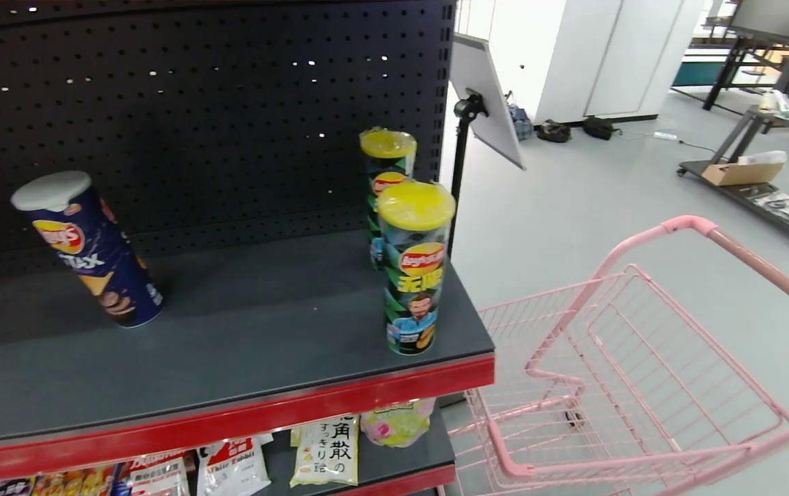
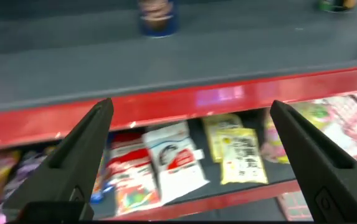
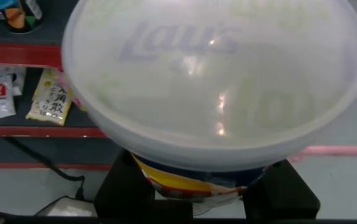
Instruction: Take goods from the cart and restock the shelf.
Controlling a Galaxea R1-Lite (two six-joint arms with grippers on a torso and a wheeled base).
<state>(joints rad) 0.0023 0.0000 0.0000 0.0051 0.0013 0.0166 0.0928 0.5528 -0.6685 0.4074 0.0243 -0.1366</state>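
A blue white-lidded crisp canister (image 1: 91,251) and two green yellow-lidded canisters (image 1: 415,275) stand on the dark grey shelf (image 1: 264,344), the pink wire cart (image 1: 642,372) looks emptied, the right gripper (image 3: 197,193) has its jaws clamped on one clear-lidded canister (image 3: 215,81) not yet shelved, and the left gripper (image 2: 190,106) gapes wide, empty.

Shelf deck (image 1: 264,331) dark grey, front lip (image 1: 229,417) red, pegboard back (image 1: 195,103) black with a regular grid of holes. On the deck, navy canister (image 1: 88,251) has a pale grey lid and red-and-yellow logo; near canister (image 1: 415,275) and rear canister (image 1: 386,186) are green-and-black striped with yellow lids. Lower packets: white-and-red packet (image 1: 233,465), cream packet (image 1: 325,451) with black characters, lime-and-pink packet (image 1: 398,421); cart (image 1: 759,263) pink wire grid; left gripper (image 2: 190,106) and right gripper (image 3: 206,193) black; held canister (image 3: 215,81) has a frosted translucent lid over a yellow-and-navy body.
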